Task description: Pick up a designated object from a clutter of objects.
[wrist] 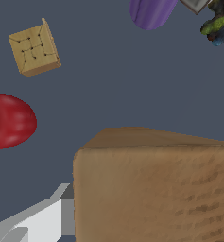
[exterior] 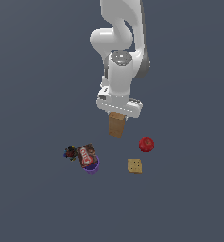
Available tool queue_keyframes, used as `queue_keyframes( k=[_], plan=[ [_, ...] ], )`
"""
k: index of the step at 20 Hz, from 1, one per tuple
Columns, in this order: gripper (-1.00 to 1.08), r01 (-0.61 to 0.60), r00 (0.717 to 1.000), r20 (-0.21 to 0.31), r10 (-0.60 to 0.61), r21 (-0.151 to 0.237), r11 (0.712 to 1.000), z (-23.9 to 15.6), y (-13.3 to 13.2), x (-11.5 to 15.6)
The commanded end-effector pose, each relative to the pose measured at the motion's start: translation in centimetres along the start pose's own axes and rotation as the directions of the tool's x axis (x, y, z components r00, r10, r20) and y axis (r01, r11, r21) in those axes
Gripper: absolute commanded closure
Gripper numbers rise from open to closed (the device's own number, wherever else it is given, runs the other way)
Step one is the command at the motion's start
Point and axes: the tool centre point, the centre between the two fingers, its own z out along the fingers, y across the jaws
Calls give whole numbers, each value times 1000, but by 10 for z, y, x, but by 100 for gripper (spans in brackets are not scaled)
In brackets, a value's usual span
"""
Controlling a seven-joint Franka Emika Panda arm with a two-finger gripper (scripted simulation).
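Tall plain tan-brown cardboard-like box [exterior: 116,125] hanging directly below white gripper [exterior: 118,113], long axis roughly vertical, apparently clear of floor. Fingers clamped on upper end. Red ball [exterior: 146,144] nearby.

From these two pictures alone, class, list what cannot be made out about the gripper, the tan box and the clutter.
- Gripper: exterior view, fingertips hidden behind the hand and the tan box; grip unconfirmed.
- Tan box: wrist view, cut off by the frame's edges; its full height is unseen.
- Purple bowl: exterior view, largely covered by the brown-red packet; contents hidden.
- Dark multicoloured bit: too small in the exterior view, cropped in the wrist view.
- Red ball: wrist view, cut off by the edge.
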Motion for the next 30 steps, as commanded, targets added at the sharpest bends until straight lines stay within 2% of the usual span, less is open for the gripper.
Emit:
queue_keyframes(
  k=[1, 9, 15, 22, 30],
  plan=[
    [108, -1, 1000, 1, 1, 0, 1000, 1, 1, 0],
    [108, 0, 1000, 0, 0, 0, 1000, -3, 0, 2],
    [108, 0, 1000, 0, 0, 0, 1000, -19, 1, 15],
    [108, 0, 1000, 0, 0, 0, 1000, -56, 3, 43],
    [108, 0, 1000, 0, 0, 0, 1000, -112, 6, 89]
  ],
)
